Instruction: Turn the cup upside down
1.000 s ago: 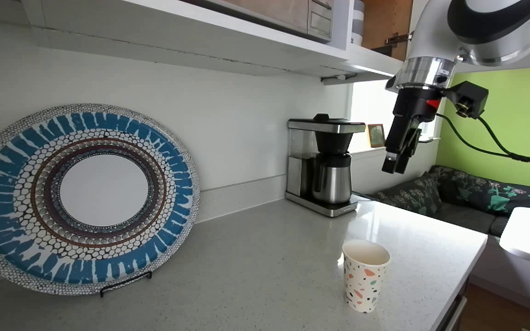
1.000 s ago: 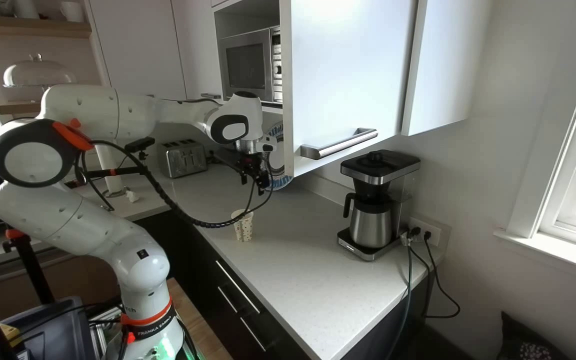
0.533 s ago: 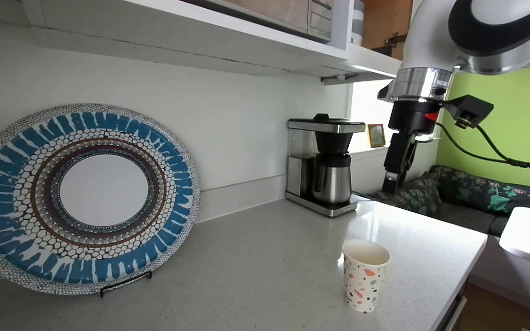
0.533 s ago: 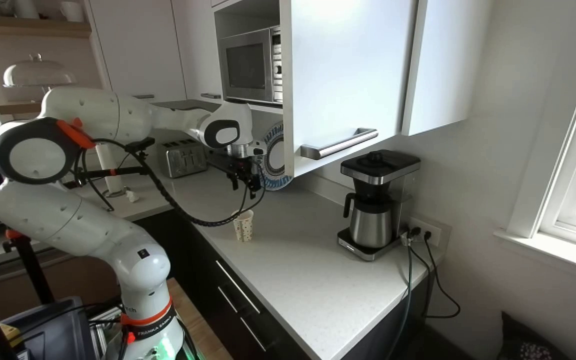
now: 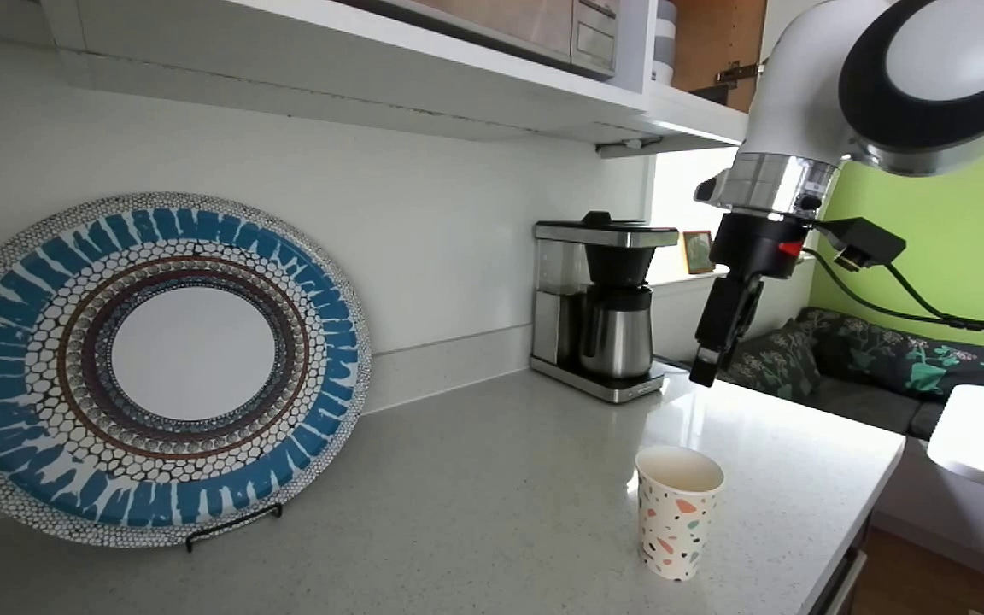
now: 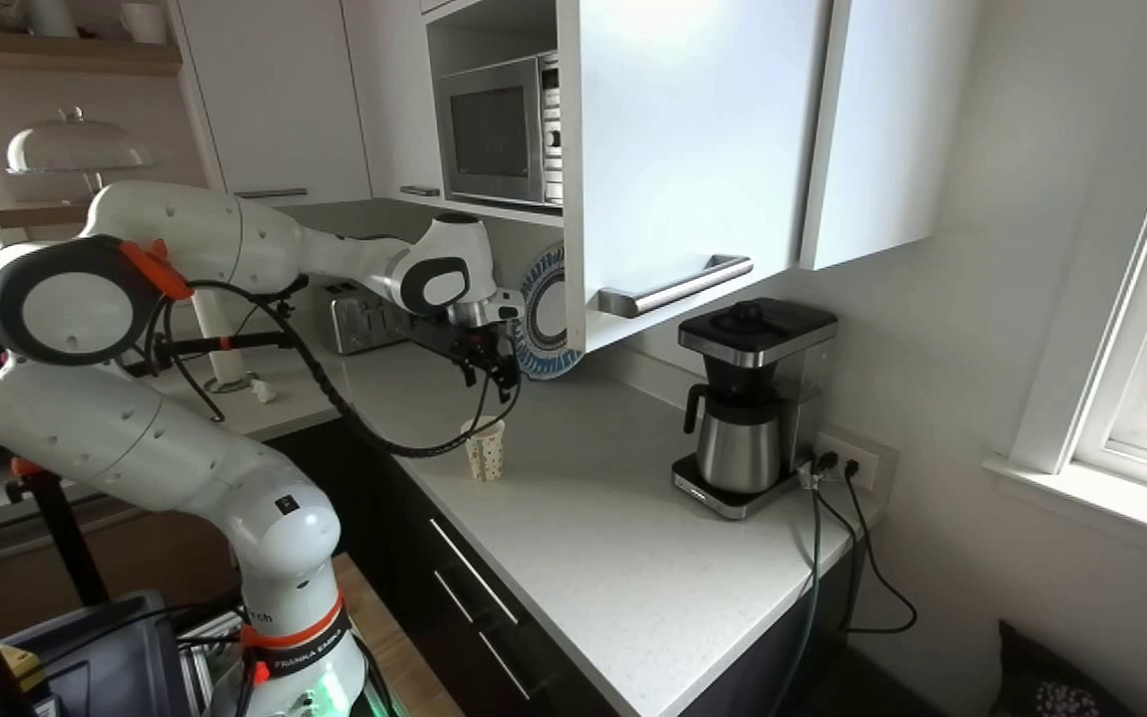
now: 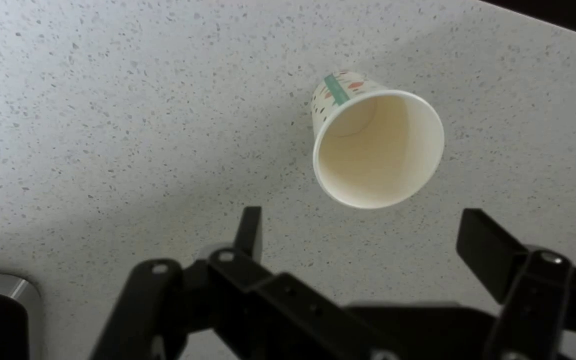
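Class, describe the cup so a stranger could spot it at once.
Find the pale counter holding the coffee maker. Near its edge above the drawers is the upright cup. Unlike the steel coffee maker or blue-ringed plate, it is white with coloured specks.

In an exterior view, a cable [image 6: 414, 451] partly hides the cup [image 6: 487, 460] and a cabinet [image 6: 693, 149] the plate [image 6: 551, 311].

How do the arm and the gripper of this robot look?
The arm is white and rounded, with black rings, orange trim and a black band marked FRANKA at its base. A silver collar meets the gripper, which is black with a red patch and blocky fingers. A black ribbed cable hangs alongside.
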`<state>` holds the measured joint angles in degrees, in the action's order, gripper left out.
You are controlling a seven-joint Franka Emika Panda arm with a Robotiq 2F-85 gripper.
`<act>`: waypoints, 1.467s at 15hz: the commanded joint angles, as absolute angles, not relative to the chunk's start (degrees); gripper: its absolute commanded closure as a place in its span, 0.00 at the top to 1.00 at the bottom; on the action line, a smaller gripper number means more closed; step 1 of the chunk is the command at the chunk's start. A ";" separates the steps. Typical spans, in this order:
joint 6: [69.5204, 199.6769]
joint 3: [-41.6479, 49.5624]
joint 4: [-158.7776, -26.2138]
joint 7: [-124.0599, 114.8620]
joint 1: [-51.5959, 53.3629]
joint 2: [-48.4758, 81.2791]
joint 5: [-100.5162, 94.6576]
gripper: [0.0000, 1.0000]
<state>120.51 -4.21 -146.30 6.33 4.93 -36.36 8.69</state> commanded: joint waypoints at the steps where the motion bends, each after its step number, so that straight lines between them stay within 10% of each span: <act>1: 120.39 -3.41 -146.04 5.85 5.76 -36.31 8.12 1.00; 22: 128.38 -1.82 -148.42 9.92 7.69 -23.34 10.82 1.00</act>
<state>126.56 -2.72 -147.32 8.26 6.88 -24.15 9.61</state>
